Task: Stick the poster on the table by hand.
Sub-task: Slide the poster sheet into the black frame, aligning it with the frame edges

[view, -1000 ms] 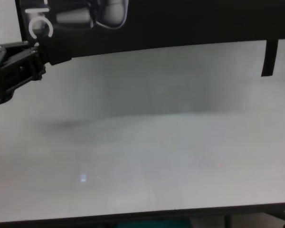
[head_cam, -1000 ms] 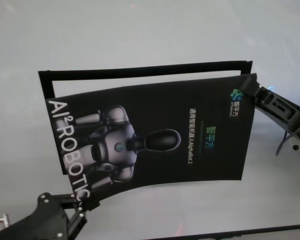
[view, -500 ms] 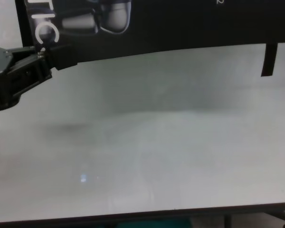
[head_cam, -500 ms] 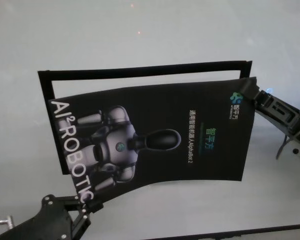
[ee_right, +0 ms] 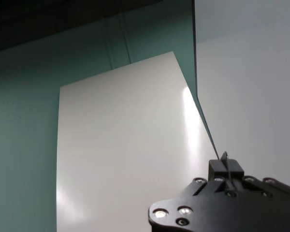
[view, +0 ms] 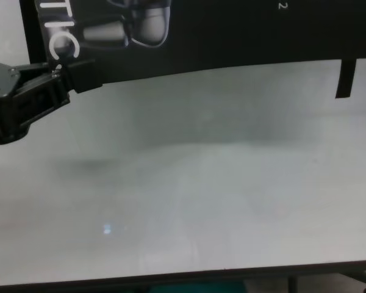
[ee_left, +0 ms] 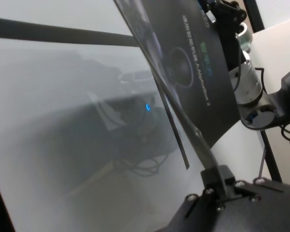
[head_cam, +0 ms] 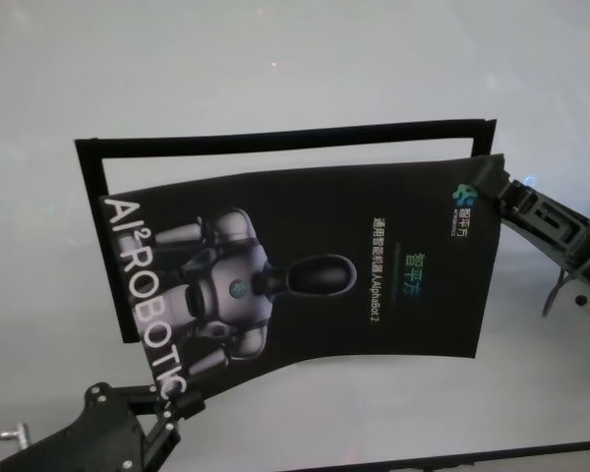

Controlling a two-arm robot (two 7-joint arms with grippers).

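- I held the poster (head_cam: 305, 270) stretched between my two grippers above the table (head_cam: 275, 69), its printed face turned up toward my head camera and the sheet sagging a little in the middle.
- My left gripper (head_cam: 172, 401) was pressed together on the poster's near left corner, just past the end of the white lettering; the chest view showed the same pinch (view: 60, 73) by the letters "TIC".
- My right gripper (head_cam: 494, 182) was clamped on the far right corner, beside the small logo; my right wrist camera saw the sheet's blank underside spread broadly, caught between the fingers (ee_right: 225, 166).
- A black rectangular outline (head_cam: 285, 138) lay on the white tabletop under and behind the poster, its far and left sides showing.
- The poster hid the rest of that outline from my head camera.
- A short black strip (view: 346, 78) showed below the poster's edge in the chest view.
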